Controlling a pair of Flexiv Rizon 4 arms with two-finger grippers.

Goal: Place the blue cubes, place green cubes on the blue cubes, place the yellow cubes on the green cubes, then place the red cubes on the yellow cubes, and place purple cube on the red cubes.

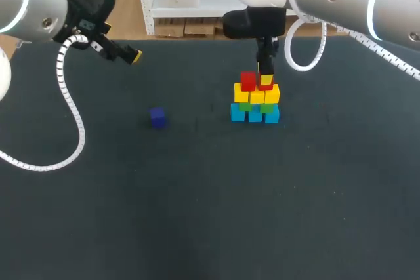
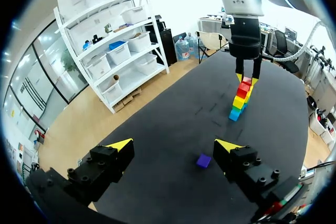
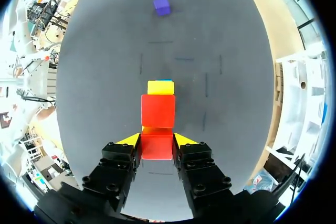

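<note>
Right gripper (image 3: 157, 141): clenched on a red cube (image 3: 157, 148), fingers (image 3: 130, 141) pressed on its two sides, right at the top of the stack (image 1: 255, 101).
Red cube's place: it's on or just above the yellow layer (image 1: 241, 92), beside the other red (image 1: 248, 81). You can't tell from here whether it bears weight yet.
Step in hand: seating this second red on the yellows, I'd judge.
Do it well: bring it down square, edge to edge with its neighbour, and don't nudge that neighbour, because the stack is narrow and tall. Let go only once the cube rests flat. Part the fingers evenly, then lift straight up so a tip doesn't drag the cube off.
Left gripper (image 2: 173, 149): released, fingers wide, nothing in it, well apart from the stack on the table's left side.
Purple cube (image 1: 157, 117): alone on the table (image 1: 197, 214), well apart from the stack and just ahead of the left gripper in its wrist view. It's your last piece, for the top of the reds.
Writing: none you can read on the cubes or the table, only a few thin dark marks (image 3: 184, 59) on the surface near the stack.
</note>
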